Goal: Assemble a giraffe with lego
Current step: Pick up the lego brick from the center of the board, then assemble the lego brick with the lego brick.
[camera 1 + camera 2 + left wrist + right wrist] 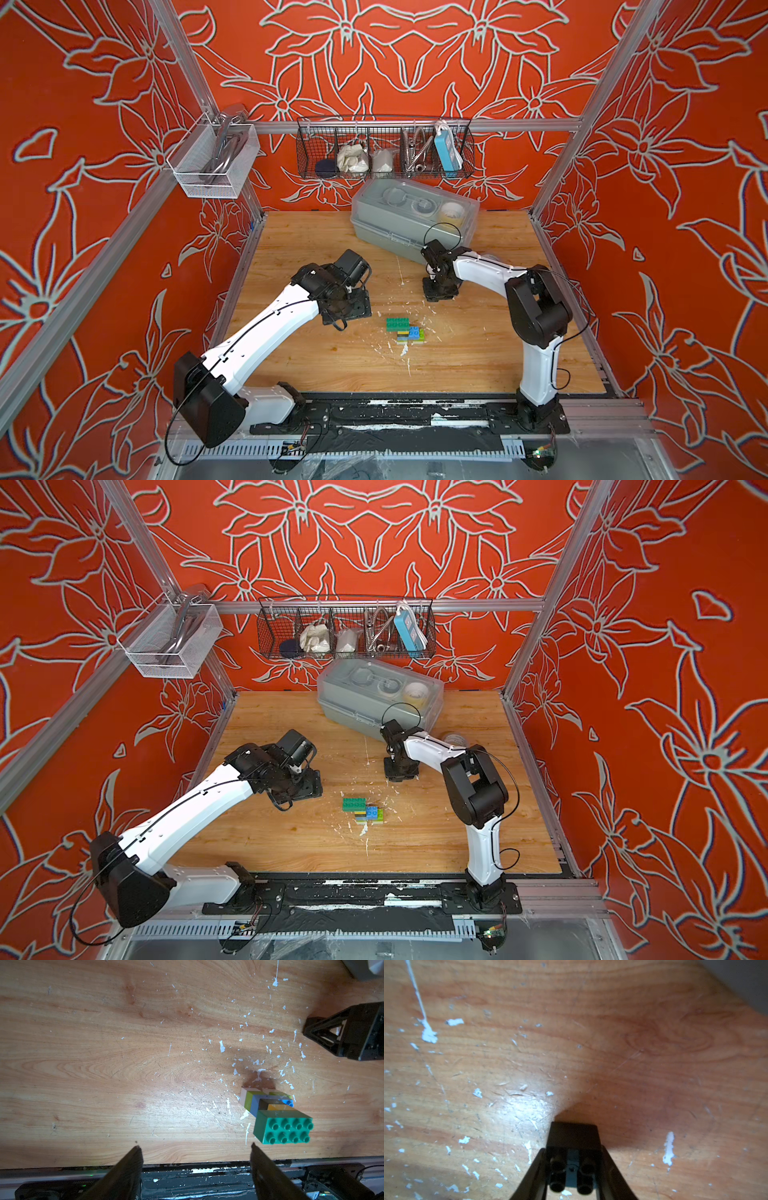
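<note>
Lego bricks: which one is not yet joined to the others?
The black square brick, gripped alone in the right claw. Every other visible brick is already stacked in the giraffe, which stands apart from that claw.

Orange walls [415, 50] with pale flower outlines; green brick [283, 1129], black brick [574, 1136]

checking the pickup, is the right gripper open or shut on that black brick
Shut on it: in the right wrist view the right gripper clamps both sides of the black brick, with no gap showing.
</note>
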Robot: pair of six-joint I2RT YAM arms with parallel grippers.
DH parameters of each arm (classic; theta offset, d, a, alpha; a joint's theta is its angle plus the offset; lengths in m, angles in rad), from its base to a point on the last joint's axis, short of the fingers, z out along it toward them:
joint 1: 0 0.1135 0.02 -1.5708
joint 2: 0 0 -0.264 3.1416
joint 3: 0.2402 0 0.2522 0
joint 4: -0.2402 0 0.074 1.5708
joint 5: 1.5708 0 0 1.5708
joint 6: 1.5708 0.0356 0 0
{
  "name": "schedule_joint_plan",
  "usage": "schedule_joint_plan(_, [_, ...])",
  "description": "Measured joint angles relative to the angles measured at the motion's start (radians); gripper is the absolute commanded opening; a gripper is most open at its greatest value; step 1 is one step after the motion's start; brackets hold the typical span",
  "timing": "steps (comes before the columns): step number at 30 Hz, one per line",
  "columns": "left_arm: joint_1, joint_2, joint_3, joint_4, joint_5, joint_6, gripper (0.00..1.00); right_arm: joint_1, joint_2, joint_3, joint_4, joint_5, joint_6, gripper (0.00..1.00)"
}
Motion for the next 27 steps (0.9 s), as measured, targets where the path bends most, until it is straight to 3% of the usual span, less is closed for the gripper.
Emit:
schedule_joint_plan(6, [0.01,0.014,0.002,0.003,0.01,0.009,0.8,0.0,-0.046,-0.025,-0.006,-0.01,-0.071,0.22])
schedule_joint_plan(18, [0.029,0.068,0.035,0.005,0.023,0.019,0.79,0.046,-0.47,-0.052,-0.192,-0.144,-0.269,0.26])
schedule_joint_plan(23, [0.039,0.076,0.051,0.004,0.026,0.02,0.79,0.056,-0.488,-0.027,-0.273,-0.214,-0.415,0.25])
schedule_joint_plan(27, [0.043,0.076,0.056,0.003,0.029,0.016,0.79,0.068,-0.447,0.047,-0.305,-0.262,-0.446,0.25])
